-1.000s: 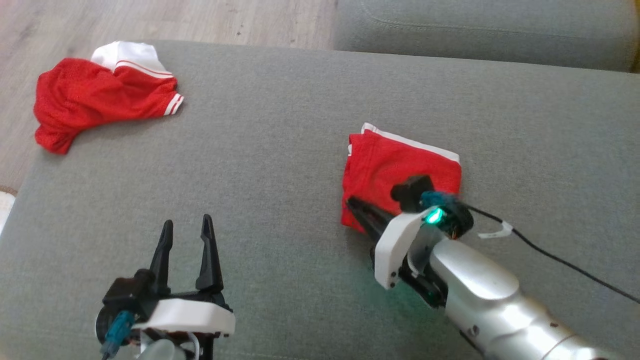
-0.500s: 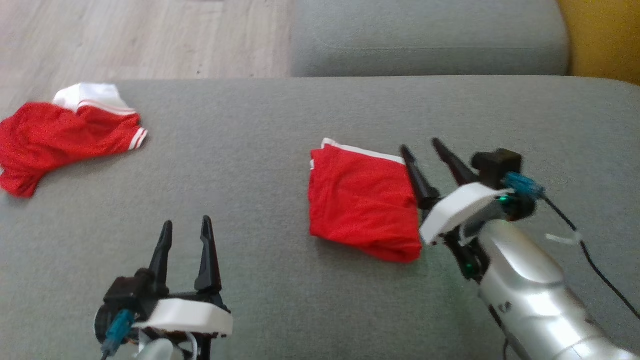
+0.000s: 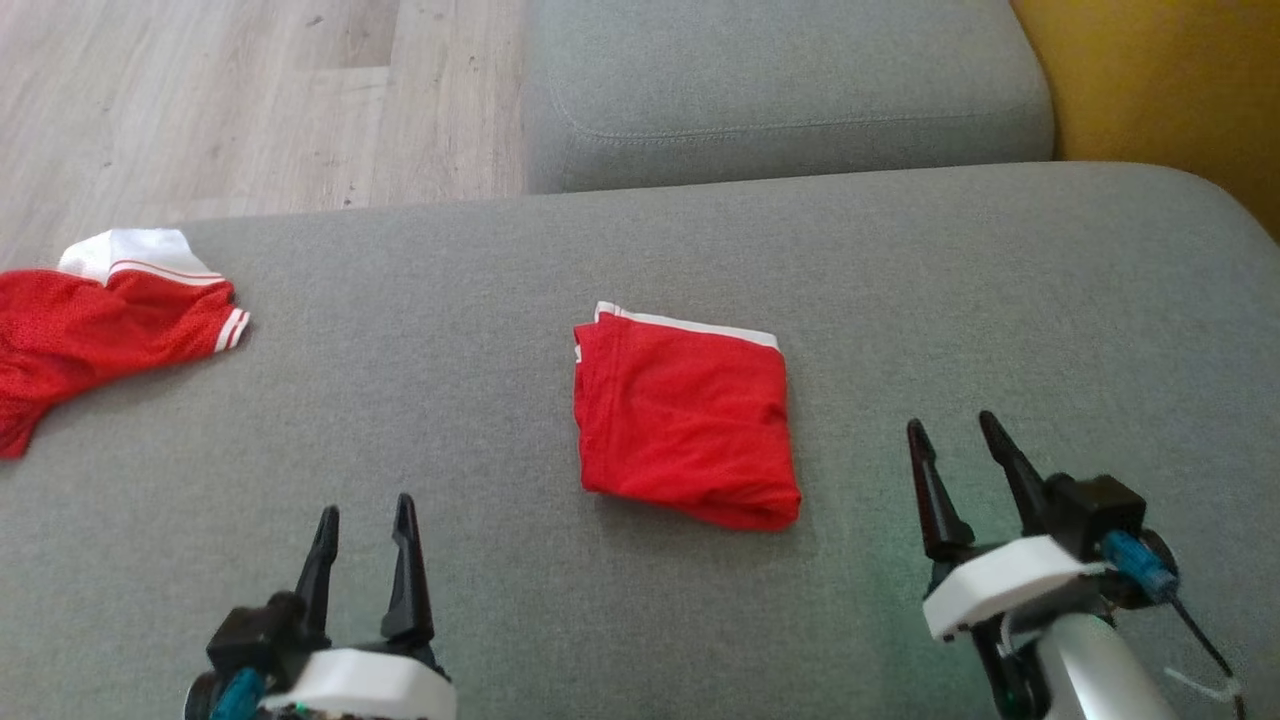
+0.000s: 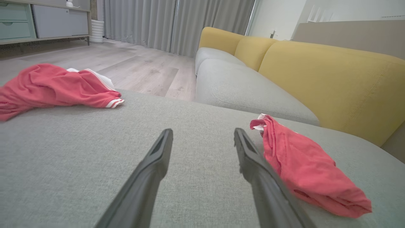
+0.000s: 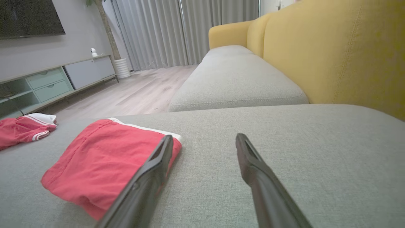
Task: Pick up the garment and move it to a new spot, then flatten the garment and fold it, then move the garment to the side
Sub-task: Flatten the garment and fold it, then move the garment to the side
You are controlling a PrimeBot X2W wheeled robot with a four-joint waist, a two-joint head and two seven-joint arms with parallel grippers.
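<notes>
Grey sofa cushion [image 3: 400, 400]: folded red garment [image 3: 685, 430] lying free; left fingers [image 3: 404, 570] apart, empty; right fingers [image 3: 927, 495] apart, empty.

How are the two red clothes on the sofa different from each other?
The middle garment is folded into a neat flat rectangle; the left garment lies crumpled. The middle garment sits at the centre of the gray cushion; the left garment lies by its left edge. The middle garment shows one white band; the left garment shows a white patch and a striped cuff. Both are red with white trim.
</notes>
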